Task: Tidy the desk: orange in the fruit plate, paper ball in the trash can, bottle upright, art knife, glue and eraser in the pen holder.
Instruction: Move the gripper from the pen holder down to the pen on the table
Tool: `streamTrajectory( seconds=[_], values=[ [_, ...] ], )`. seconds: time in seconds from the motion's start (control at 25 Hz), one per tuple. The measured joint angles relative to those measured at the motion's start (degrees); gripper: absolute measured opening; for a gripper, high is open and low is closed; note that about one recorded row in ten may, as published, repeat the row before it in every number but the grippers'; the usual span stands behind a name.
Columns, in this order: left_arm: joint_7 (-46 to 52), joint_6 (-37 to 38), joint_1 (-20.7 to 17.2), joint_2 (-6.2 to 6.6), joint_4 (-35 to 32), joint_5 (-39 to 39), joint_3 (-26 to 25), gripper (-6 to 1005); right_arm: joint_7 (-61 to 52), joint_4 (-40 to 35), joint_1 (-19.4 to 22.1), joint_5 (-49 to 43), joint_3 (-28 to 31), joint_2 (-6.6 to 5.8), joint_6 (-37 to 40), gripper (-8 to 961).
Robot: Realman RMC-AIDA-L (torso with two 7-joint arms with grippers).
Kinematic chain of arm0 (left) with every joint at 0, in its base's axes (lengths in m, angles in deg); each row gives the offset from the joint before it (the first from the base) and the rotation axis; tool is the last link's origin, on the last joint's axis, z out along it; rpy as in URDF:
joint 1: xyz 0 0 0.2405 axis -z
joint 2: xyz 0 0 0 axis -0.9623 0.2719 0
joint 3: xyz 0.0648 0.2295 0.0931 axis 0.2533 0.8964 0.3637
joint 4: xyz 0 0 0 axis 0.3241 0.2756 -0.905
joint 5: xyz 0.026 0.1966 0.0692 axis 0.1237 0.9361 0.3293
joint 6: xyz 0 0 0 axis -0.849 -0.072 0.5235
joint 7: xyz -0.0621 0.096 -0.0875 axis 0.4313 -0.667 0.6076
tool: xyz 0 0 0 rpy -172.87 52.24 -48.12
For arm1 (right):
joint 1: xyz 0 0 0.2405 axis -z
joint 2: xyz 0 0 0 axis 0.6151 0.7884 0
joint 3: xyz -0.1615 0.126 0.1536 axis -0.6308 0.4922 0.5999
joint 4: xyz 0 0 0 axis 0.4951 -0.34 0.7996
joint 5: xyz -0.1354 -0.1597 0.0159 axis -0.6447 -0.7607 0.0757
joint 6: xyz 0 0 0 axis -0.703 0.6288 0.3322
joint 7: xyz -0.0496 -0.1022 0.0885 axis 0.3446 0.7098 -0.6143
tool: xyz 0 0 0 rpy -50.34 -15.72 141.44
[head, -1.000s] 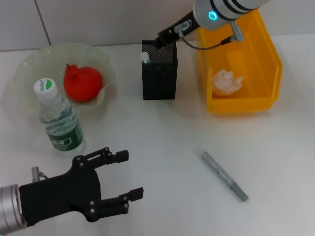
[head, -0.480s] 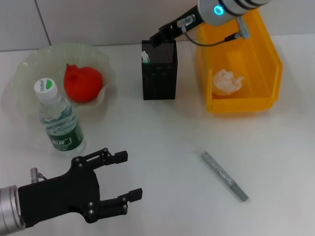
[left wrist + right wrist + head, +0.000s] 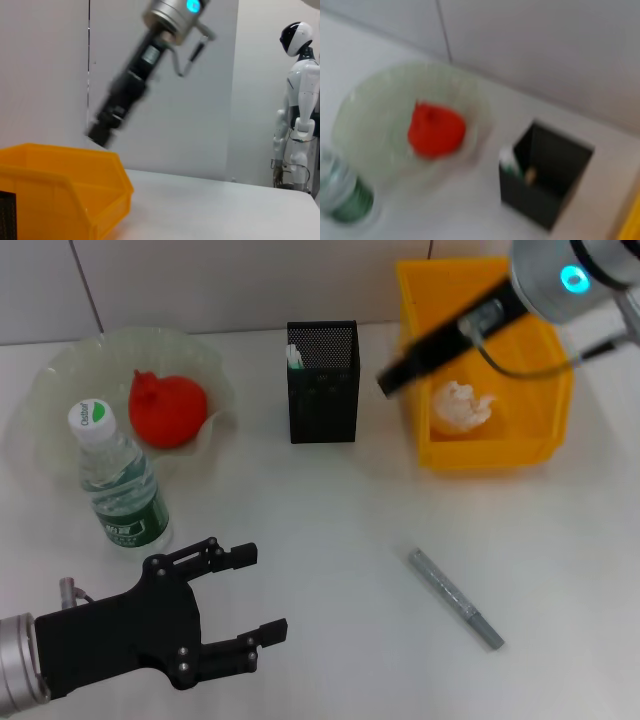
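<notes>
The orange [image 3: 167, 408] lies in the pale green fruit plate [image 3: 60, 365], and the bottle [image 3: 120, 480] stands upright in front of it. In the black mesh pen holder [image 3: 322, 382] stands the white glue [image 3: 294, 357]; the right wrist view shows a small tan piece [image 3: 530, 175] beside it, and I cannot tell whether it is the eraser. The paper ball [image 3: 460, 405] rests in the yellow trash can [image 3: 545, 445]. The grey art knife [image 3: 455, 597] lies on the table. My right gripper [image 3: 388, 382] hangs blurred between holder and can. My left gripper [image 3: 262, 595] stands open at the front left.
A white table carries everything, with a tiled wall behind it. The left wrist view shows the right arm [image 3: 135, 80] above the yellow can [image 3: 75, 170], and a white humanoid robot [image 3: 297, 105] stands far off in the room.
My right gripper has left the top of the pen holder and swung right and up toward the yellow can's near-left corner. The left arm has not moved.
</notes>
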Motion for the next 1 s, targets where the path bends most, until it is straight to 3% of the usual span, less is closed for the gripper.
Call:
streamTrajectory(
  seconds=[0.16, 0.36, 0.76, 1.0],
  values=[
    [-1.2, 0.0, 0.0, 0.21, 0.0, 0.1, -0.1, 800, -0.3, -5.3, 5.6, 0.7, -2.7, 0.33, 5.5, 615],
    [-2.3, 0.0, 0.0, 0.25, 0.0, 0.1, -0.6, 800, -0.5, -6.5, 11.3, 5.0, -3.1, 0.37, 5.5, 614],
    [-2.2, 0.1, 0.1, 0.52, 0.1, 0.1, -1.5, 800, -0.5, -1.5, 14.2, 5.3, -5.9, 0.40, 2.4, 612],
    [-2.1, 0.1, 0.1, 0.28, 0.1, 0.1, -1.6, 800, -0.5, -3.3, 13.8, 3.3, -7.0, 0.40, 4.7, 610]
  ],
)
